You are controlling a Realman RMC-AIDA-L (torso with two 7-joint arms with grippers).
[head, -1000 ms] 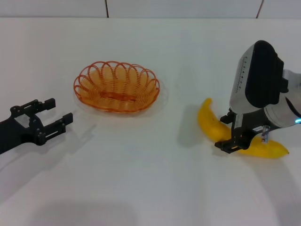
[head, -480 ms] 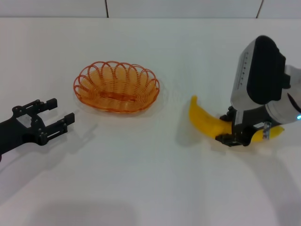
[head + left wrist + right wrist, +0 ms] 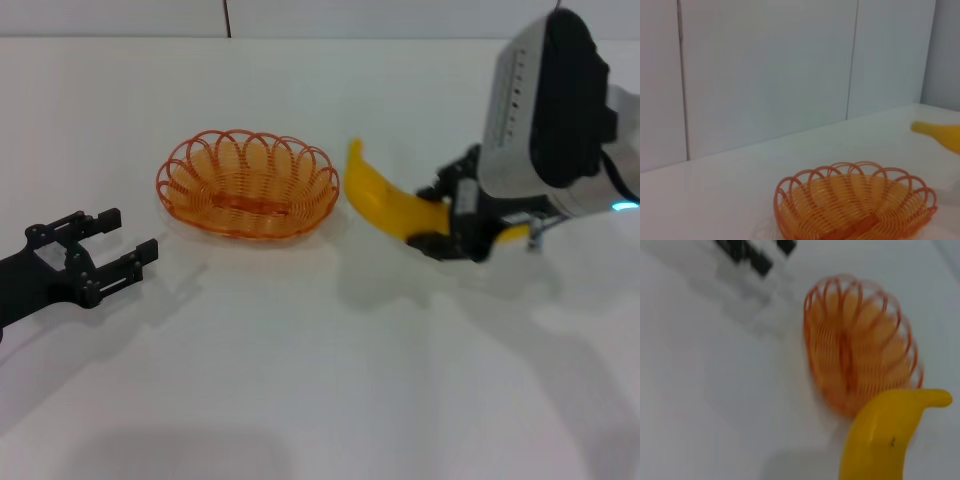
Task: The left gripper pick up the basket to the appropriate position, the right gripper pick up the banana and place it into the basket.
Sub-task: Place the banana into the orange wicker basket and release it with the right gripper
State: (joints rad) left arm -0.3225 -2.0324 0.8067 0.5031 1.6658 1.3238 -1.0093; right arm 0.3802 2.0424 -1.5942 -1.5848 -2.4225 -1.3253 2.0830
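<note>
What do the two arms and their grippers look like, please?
The left gripper is an all-black two-finger claw of angular, open-framed links on a black arm. The right gripper is a black claw under a bulky silver-grey and black wrist housing carrying a row of small dots and a cyan light.

In the head view the right gripper (image 3: pixel 450 232) covers the middle of the banana (image 3: pixel 372 197), so only the free end nearer the basket (image 3: pixel 247 183) and a sliver behind the fingers show, and the arm above it runs off the right edge. The left gripper (image 3: pixel 115 251) has its arm cut by the left edge, and its own wrist view shows none of its fingers, clips the basket's near rim (image 3: pixel 855 210) at the bottom edge and leaves just the banana's tip (image 3: pixel 938 135) at the right edge. The right wrist view is smeared: the basket's wires (image 3: pixel 860 340) run together, the left gripper's fingers (image 3: pixel 758 259) are dark blocks cut by the top edge, and the banana (image 3: pixel 882 437) runs off the bottom.
</note>
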